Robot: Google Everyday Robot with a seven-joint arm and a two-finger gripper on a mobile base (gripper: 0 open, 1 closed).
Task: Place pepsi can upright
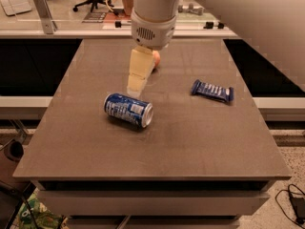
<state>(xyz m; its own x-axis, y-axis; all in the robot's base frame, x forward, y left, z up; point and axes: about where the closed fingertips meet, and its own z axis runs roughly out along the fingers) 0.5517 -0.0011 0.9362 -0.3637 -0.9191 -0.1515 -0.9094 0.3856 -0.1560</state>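
The pepsi can (128, 110) is blue with white print and silver ends. It lies on its side on the brown table (200, 142), left of the middle, its silver end facing right and toward me. My gripper (135, 87) hangs from the white arm just behind and above the can, its cream fingers (138, 73) pointing down at the can's far side. It holds nothing.
A flat blue snack bar wrapper (212, 90) lies on the right part of the table. A round orange fruit (156, 58) sits behind the gripper, mostly hidden by it. A counter and a chair stand beyond the far table edge.
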